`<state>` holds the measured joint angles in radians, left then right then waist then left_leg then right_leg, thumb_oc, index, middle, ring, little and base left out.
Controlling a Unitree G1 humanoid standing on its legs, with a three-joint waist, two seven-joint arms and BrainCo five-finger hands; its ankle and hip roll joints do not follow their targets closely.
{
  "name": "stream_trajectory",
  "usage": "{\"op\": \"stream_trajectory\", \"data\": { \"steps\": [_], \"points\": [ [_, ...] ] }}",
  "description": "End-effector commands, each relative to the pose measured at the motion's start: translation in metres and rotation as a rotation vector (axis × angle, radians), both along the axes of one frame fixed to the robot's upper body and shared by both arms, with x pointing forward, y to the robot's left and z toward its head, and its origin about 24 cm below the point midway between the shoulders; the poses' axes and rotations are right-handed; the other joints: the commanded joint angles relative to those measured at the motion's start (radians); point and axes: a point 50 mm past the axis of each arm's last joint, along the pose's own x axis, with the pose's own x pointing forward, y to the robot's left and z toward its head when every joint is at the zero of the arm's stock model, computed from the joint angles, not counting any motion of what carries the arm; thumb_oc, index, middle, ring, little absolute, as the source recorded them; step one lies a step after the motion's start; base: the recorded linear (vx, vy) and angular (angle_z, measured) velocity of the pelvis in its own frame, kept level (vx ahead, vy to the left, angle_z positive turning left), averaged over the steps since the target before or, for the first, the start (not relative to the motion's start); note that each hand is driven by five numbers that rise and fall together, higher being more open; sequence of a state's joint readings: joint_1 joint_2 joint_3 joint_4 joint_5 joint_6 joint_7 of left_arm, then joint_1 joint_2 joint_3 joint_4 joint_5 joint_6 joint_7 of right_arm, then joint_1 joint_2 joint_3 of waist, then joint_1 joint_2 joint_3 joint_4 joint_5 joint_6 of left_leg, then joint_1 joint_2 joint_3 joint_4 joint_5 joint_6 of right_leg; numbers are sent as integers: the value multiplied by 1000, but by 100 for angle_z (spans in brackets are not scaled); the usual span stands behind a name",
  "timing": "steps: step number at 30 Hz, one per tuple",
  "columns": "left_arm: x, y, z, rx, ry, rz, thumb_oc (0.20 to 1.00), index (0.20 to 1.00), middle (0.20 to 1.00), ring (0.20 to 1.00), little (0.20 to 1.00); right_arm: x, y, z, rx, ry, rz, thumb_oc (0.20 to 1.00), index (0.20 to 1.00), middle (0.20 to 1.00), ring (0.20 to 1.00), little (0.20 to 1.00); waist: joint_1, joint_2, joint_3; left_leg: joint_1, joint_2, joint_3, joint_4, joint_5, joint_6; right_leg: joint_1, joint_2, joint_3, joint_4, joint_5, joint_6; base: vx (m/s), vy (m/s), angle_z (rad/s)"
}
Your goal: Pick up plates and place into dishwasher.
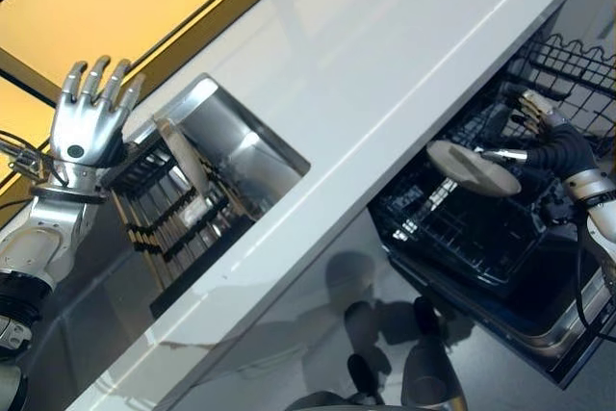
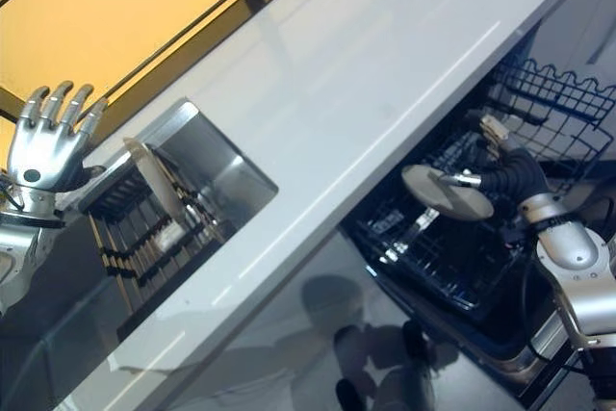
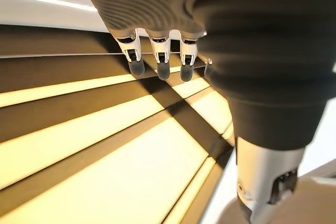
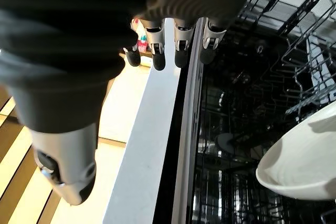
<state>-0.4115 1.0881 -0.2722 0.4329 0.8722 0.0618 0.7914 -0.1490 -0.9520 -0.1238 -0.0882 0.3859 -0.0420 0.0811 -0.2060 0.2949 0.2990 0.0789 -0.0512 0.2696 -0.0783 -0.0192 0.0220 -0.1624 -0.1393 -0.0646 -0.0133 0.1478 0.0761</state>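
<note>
At right of frame, the right hand (image 1: 539, 137) was open beside a plate (image 1: 472, 168) over the dishwasher rack (image 1: 462, 228); the left hand (image 1: 87, 117) at upper left was spread open, moving.

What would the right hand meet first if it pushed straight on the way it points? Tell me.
Probably the black wire dishwasher rack. The right hand is open beside a pale round plate just above it; depth is unclear.

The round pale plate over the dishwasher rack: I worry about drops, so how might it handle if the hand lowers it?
The round pale plate, beside the open right hand, is probably rigid. Its smooth surface looks slippery, so it could slide out. If ceramic, it may chip on the dark wire dishwasher rack.
</note>
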Motion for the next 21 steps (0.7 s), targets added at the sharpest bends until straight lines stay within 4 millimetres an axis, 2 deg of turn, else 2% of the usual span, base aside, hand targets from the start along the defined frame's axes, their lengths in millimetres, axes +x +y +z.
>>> {"op": "stream_trajectory", "data": {
  "steps": [1,5,8,21],
  "points": [
    [-8,22,8,43,-4,116,1000,1000,1000,1000,1000,-4,7,29,-34,-83,54,1000,1000,1000,1000,1000,-5,-63,-83,-84,-50,5,165,-105,-12,23,-73,9,138,-201,54,28,53,6],
    [-2,16,-2,63,89,93,1000,1000,1000,1000,1000,-1,9,33,-51,-89,59,1000,1000,1000,1000,1000,-8,-54,-64,-97,-52,-1,168,-101,-13,10,-72,13,142,-201,51,-12,41,1],
    [-1,16,0,68,112,97,1000,1000,1000,1000,1000,-1,10,34,-49,-102,57,1000,1000,1000,1000,1000,-7,-56,-49,-110,-52,-4,170,-98,-13,1,-70,13,144,-199,49,-23,6,-1],
    [5,9,9,49,25,60,1000,1000,1000,1000,1000,3,16,42,-56,-119,64,1000,1000,1000,1000,1000,-9,-49,-20,-148,-52,-8,185,-84,-18,-49,-71,20,170,-197,38,-5,7,2]
  ]
}}
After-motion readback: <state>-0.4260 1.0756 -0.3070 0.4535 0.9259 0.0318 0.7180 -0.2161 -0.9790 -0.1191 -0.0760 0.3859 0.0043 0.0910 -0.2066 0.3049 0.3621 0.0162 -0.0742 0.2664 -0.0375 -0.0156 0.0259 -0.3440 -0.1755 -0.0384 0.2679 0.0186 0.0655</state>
